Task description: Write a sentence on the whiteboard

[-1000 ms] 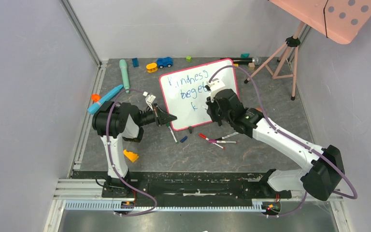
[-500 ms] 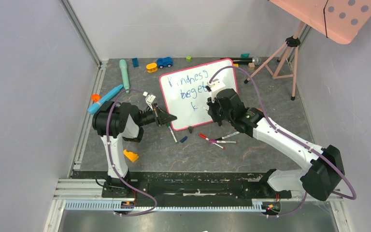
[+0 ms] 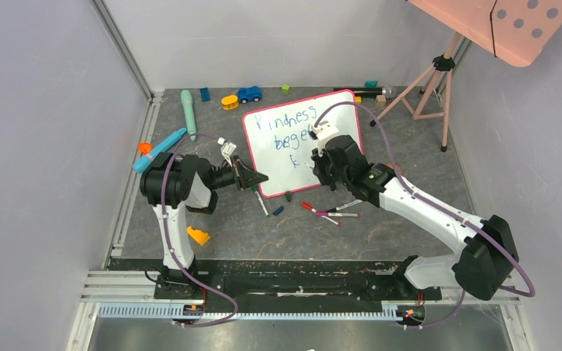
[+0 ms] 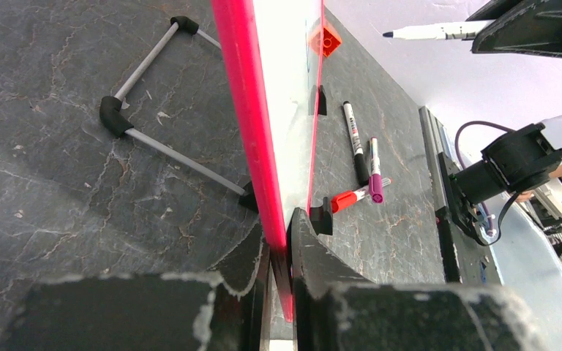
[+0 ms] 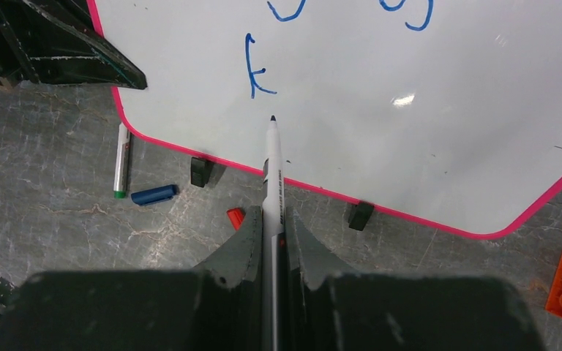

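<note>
The whiteboard point(image 3: 340, 121) with a pink-red frame stands tilted on the table's middle. The sentence point(image 3: 287, 121) in blue reads "Kindness", "beget" and a lone "K" point(image 5: 256, 69) on the third line. My left gripper point(image 3: 257, 178) is shut on the board's lower left frame edge point(image 4: 245, 95), one jaw on each side point(image 4: 282, 234). My right gripper point(image 5: 273, 219) is shut on a white marker point(image 5: 273, 164). The marker points at the board just right of and below the "K". In the left wrist view the marker point(image 4: 432, 31) stands a little off the board's face.
Loose markers point(image 3: 326, 212), a blue cap point(image 3: 278, 210) and a green-tipped marker point(image 3: 261, 201) lie in front of the board. An orange brick point(image 3: 197, 235) lies near the left arm. Toys point(image 3: 249, 93) line the back. A tripod point(image 3: 432, 88) and salmon dotted panel point(image 3: 519, 25) stand back right.
My right gripper with the marker has moved slightly down. No new stroke shows on the board. The left arm has not moved.
</note>
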Available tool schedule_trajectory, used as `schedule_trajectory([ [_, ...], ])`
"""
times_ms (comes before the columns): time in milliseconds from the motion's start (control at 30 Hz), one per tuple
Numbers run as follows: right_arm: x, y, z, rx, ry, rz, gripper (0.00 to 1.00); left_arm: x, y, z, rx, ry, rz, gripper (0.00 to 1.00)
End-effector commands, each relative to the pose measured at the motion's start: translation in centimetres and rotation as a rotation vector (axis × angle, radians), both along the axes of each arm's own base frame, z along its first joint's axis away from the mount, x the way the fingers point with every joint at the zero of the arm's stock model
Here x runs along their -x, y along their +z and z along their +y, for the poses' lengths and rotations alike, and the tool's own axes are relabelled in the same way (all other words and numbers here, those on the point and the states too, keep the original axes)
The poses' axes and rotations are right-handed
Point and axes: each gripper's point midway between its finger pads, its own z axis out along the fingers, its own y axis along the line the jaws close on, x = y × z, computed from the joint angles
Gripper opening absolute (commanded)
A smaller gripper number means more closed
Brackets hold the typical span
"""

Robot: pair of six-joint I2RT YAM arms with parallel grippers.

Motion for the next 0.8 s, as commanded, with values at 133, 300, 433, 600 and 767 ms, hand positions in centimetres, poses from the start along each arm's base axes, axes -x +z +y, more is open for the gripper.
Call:
schedule_trajectory([
  [133,-0.6,-0.9,1.1,-0.012,0.031,0.007,0.0,-3.2,-1.7,1.4,-0.059,0.123,-0.121,0.04],
  [300,-1.4,-1.3,1.8,-0.007,0.037,0.0,0.0,-3.8,-1.9,1.7,-0.046,0.169,-0.075,0.04],
  [433,-2.4,-0.5,1.4,0.002,-0.006,-0.043,0.0,-4.1,-2.0,2.0,-0.043,0.204,-0.057,0.03],
  [600,-3.1,0.3,1.2,0.0,-0.032,-0.082,0.0,-4.1,-2.1,2.1,-0.043,0.218,-0.049,0.03],
  [767,-3.9,0.2,1.8,0.004,-0.034,-0.09,0.0,-4.0,-2.0,2.2,-0.05,0.222,-0.059,0.03],
])
